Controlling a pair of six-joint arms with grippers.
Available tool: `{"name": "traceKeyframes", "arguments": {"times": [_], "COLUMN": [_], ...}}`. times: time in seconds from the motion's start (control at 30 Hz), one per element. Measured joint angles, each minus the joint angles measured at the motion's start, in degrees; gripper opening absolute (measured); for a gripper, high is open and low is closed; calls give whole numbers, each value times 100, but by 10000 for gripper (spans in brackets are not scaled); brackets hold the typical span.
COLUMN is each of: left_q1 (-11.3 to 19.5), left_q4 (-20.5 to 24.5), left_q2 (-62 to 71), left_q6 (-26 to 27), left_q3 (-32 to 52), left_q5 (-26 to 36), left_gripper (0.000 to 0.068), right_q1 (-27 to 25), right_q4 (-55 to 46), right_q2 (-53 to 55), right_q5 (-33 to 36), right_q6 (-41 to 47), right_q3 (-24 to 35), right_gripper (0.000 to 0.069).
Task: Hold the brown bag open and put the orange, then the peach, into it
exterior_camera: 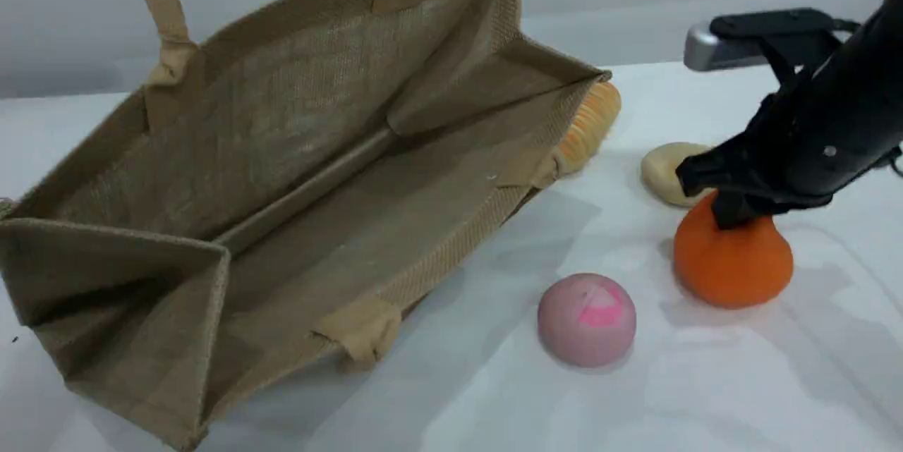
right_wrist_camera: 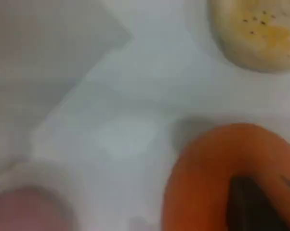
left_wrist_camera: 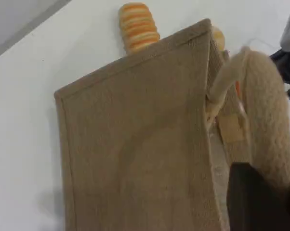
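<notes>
The large tan woven jute bag [exterior_camera: 296, 177] fills the frame's left, mouth gaping, interior empty. The left end effector [left_wrist_camera: 260, 202] is clenched on its fuzzy beige loop handle [left_wrist_camera: 265, 110]. At right, the right end effector [exterior_camera: 734, 209] pinches the smooth round orange's [exterior_camera: 734, 261] top on the white bench [exterior_camera: 705, 381]. The dusty-pink peach [exterior_camera: 587, 319] sits lower centre.

Brown bag [exterior_camera: 296, 156]: tan-brown woven jute, coarse weave visible, with lighter beige handles [exterior_camera: 161, 8] and trim. Orange [exterior_camera: 734, 261]: uniform bright orange. Peach [exterior_camera: 587, 319]: dusty pink with a brighter magenta patch on top. Bread roll [exterior_camera: 589, 126]: yellow-orange with pale cross stripes. Bun [exterior_camera: 667, 171]: pale cream, with small dark specks in the right wrist view. Right end effector [exterior_camera: 730, 216]: black. Table [exterior_camera: 494, 395]: white.
</notes>
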Motion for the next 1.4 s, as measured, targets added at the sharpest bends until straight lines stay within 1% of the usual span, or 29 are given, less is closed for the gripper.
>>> {"name": "traceKeyframes", "arguments": {"times": [0.27,0.4,0.5,0.6,0.7,0.87,0.97,1.03,1.23,1.4], "left_q1": [0,0,0,0,0,0,0,0,0,0], "left_q4": [0,0,0,0,0,0,-102,-113,-107,-107], "left_q2": [0,0,0,0,0,0,0,0,0,0], "left_q6": [0,0,0,0,0,0,0,0,0,0], "left_q3": [6,6,6,6,6,6,6,6,6,6], "left_q5": [0,0,5,5,5,5,5,5,5,5], "left_gripper": [78,78,78,78,78,78,78,78,78,78], "right_q1": [12,165,429,784,1190,1715,1926,1959,1959,1959], "right_q4": [86,255,526,938,1376,2263,2774,3110,3742,4018], "right_q2": [-1284,-1918,-2299,-2523,-2518,-2487,-2420,-2320,-1733,-1049], "right_q5": [1117,1494,1611,1464,1349,832,499,371,600,1007], "right_q6": [-237,-331,-512,-805,-1150,-1806,-2212,-2494,-3164,-3507], "right_q3": [0,0,0,0,-6,-10,-32,-131,-694,-1318], "right_gripper": [36,36,36,36,36,36,36,36,36,36]}}
